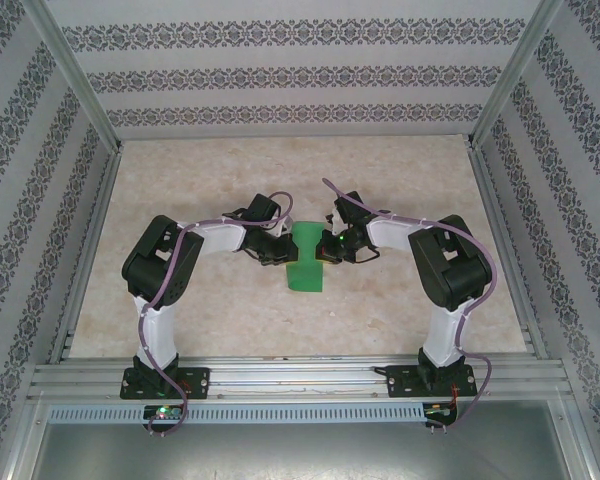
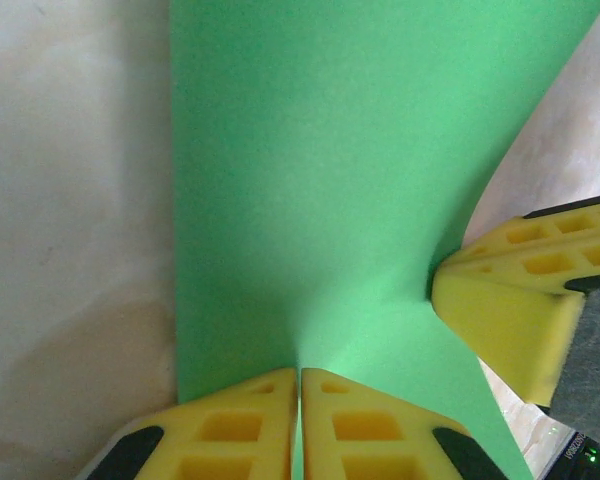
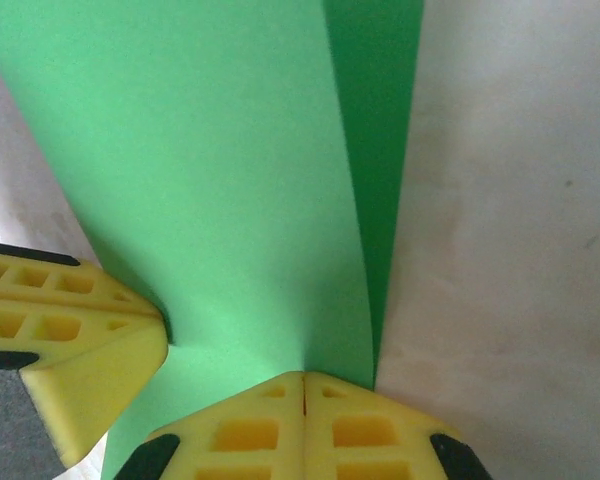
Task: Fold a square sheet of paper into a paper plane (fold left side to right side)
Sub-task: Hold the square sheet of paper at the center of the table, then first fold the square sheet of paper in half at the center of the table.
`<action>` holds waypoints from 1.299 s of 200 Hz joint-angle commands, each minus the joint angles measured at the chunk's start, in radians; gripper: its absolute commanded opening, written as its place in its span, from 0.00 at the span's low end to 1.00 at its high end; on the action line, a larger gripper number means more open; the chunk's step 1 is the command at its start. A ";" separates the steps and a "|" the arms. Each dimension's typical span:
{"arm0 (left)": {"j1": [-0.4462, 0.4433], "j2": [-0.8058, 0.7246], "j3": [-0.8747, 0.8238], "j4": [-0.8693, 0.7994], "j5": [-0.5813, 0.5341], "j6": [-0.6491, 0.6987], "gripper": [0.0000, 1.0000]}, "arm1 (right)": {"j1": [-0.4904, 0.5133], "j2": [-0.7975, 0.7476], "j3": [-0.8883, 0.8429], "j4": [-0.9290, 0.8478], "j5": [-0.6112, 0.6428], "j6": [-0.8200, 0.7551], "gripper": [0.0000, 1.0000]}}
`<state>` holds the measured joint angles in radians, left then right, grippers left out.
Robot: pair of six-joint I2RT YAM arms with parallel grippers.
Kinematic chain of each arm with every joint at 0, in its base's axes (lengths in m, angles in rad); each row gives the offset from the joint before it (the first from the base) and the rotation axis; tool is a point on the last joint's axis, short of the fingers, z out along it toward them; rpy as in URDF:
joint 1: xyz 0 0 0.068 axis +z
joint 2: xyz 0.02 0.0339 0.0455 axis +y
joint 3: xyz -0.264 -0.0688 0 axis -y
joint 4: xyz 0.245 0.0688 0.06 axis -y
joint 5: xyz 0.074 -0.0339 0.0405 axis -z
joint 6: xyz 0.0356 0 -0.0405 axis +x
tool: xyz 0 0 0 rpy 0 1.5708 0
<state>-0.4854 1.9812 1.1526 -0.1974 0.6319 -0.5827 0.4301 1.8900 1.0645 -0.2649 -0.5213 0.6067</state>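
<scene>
The left gripper (image 2: 299,378) and right gripper (image 3: 304,380) are pinching a thin, bright green square sheet of paper (image 1: 305,265) at mid-table.
Past the near aluminium rail (image 1: 300,372), each gripper's blocky yellow fingers (image 2: 230,430) are pressing shut on the sheet, the two pairs just beside each other. The right wrist view is showing a darker green under-layer (image 3: 380,150) beneath a curling top layer; the left wrist view is showing one smooth face. The sheet is lying on the beige marbled tabletop (image 1: 180,180), with patterned grey wallpaper (image 1: 300,75) closing the far side.
</scene>
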 commanded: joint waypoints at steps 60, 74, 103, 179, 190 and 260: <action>-0.014 0.044 -0.005 -0.079 -0.036 0.017 0.11 | 0.038 0.032 0.043 0.177 -0.054 0.088 0.00; -0.014 0.047 -0.006 -0.080 -0.036 0.018 0.11 | 0.045 0.059 0.068 0.183 -0.054 0.090 0.00; -0.013 0.054 -0.005 -0.080 -0.032 0.018 0.11 | 0.051 0.105 0.119 0.181 -0.057 0.088 0.00; -0.017 0.051 -0.025 -0.086 -0.032 0.027 0.10 | 0.052 0.170 0.143 0.045 0.039 0.057 0.00; -0.018 0.047 -0.033 -0.084 -0.032 0.027 0.10 | 0.052 0.177 0.144 0.024 0.050 0.051 0.00; -0.035 -0.005 -0.144 -0.074 -0.007 0.017 0.10 | 0.050 0.203 0.165 -0.051 0.092 0.016 0.00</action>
<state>-0.4877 1.9625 1.1007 -0.1375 0.6369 -0.5789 0.4782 2.0377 1.2316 -0.2031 -0.5217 0.6540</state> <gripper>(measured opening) 0.104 0.043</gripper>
